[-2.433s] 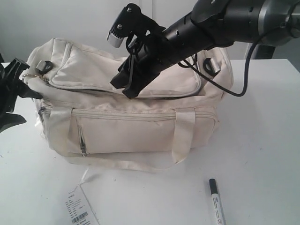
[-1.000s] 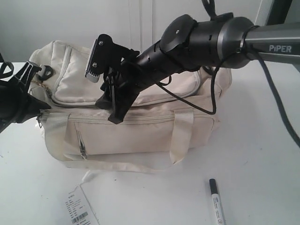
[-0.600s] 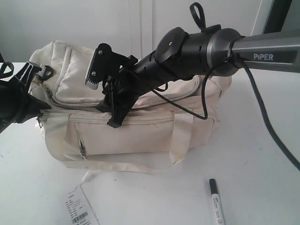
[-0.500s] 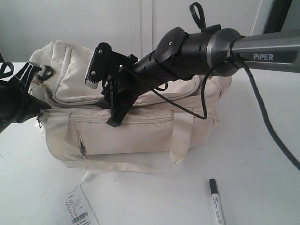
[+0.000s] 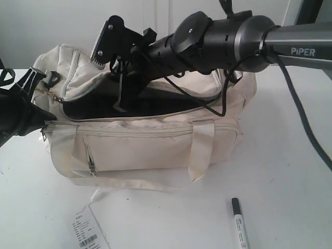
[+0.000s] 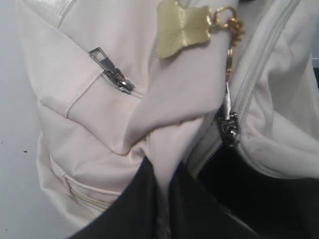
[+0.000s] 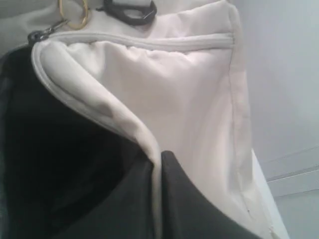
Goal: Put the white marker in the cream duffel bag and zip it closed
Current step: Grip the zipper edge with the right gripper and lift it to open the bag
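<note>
The cream duffel bag (image 5: 155,150) stands on the table with its top flap raised, showing dark lining (image 5: 104,106). My right gripper (image 5: 120,102) is shut on the flap's edge, holding it up; the wrist view shows the piped rim (image 7: 99,107) pinched in the right gripper (image 7: 157,162). My left gripper (image 5: 47,116) is shut on a fold of fabric at the bag's left end; in its wrist view the left gripper (image 6: 162,174) grips next to the zipper pull (image 6: 228,124) and a gold charm (image 6: 182,27). The white marker (image 5: 239,223) lies on the table in front, right of the bag.
A barcode paper tag (image 5: 85,231) lies at the front left, tied to the bag by a thin string. The right arm (image 5: 223,39) stretches over the bag from the right. The white table (image 5: 290,171) extends to the right of the bag.
My right gripper first moved left across the bag top, then rose with the flap in it. The bag's mouth now gapes open. The left gripper moved to the bag's left end, then stayed still; the marker stayed put.
</note>
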Controlling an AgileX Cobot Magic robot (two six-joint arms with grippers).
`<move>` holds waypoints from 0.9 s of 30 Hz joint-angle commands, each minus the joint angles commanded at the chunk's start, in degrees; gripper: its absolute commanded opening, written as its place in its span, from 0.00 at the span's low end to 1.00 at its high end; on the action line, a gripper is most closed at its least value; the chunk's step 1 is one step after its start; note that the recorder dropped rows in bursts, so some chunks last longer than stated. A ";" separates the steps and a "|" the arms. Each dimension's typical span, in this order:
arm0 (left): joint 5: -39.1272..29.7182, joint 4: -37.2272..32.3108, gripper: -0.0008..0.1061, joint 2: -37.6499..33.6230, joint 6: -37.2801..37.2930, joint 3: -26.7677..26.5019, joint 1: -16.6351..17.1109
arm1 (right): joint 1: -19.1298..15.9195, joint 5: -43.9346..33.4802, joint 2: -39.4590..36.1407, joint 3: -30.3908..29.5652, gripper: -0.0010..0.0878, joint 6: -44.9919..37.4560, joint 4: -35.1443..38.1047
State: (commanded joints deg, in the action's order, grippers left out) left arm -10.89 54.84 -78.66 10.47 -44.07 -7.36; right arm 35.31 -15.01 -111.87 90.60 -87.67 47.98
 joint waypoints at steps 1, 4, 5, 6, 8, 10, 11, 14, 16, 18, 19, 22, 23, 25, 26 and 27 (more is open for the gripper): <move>0.12 0.00 0.01 0.00 0.00 0.00 0.00 | 0.00 3.22 0.00 0.66 0.01 0.00 0.00; 0.35 0.00 0.01 0.00 0.00 0.00 0.00 | 0.00 8.73 0.00 1.92 0.01 0.49 0.00; 0.35 0.00 0.01 0.00 0.00 0.00 0.00 | 0.00 9.95 0.00 2.15 0.01 0.89 0.00; 0.35 0.00 0.01 0.00 0.00 0.00 0.00 | 0.00 11.24 0.14 2.11 0.01 0.89 0.00; 0.35 0.00 0.01 0.00 0.00 0.00 0.00 | 0.00 12.76 0.53 2.11 0.01 0.89 0.00; 0.35 0.00 0.01 0.00 0.00 0.00 0.00 | 0.00 14.70 1.23 2.11 0.01 0.89 0.00; 0.46 0.00 0.01 0.00 0.00 0.00 0.00 | 0.00 15.87 1.52 2.11 0.01 0.89 0.00; 0.59 0.00 0.01 0.00 0.00 0.00 0.00 | 0.00 18.68 2.26 2.11 0.01 0.89 0.11; 0.59 0.00 0.01 0.00 0.00 0.00 0.00 | 0.00 20.64 2.80 2.11 0.01 0.89 0.11; 0.59 0.00 0.01 0.00 0.00 0.00 0.00 | 0.00 21.76 3.18 2.11 0.01 1.01 1.44; 0.70 0.00 0.01 0.00 0.00 0.00 0.00 | 0.00 21.85 3.28 2.11 0.01 1.12 1.96; 0.70 0.00 0.01 0.00 0.00 0.00 0.00 | 0.00 21.85 3.27 2.11 0.01 1.12 1.96; 0.84 0.00 0.01 0.00 0.00 0.00 0.00 | 0.00 21.85 3.27 2.11 0.01 1.12 1.96; 0.98 0.00 0.01 0.00 -0.39 0.00 0.00 | 0.00 21.85 3.27 2.11 0.01 1.12 1.96; 0.98 0.00 0.01 0.00 -0.74 0.00 0.00 | 0.00 21.85 3.27 2.11 0.01 1.50 1.96; 0.98 0.00 0.01 0.00 -1.57 0.00 0.00 | 0.00 21.85 3.27 2.11 0.01 1.76 1.96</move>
State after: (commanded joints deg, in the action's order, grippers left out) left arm -9.90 54.84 -78.66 8.89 -44.07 -7.36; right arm 35.31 6.84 -108.60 92.71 -85.91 49.94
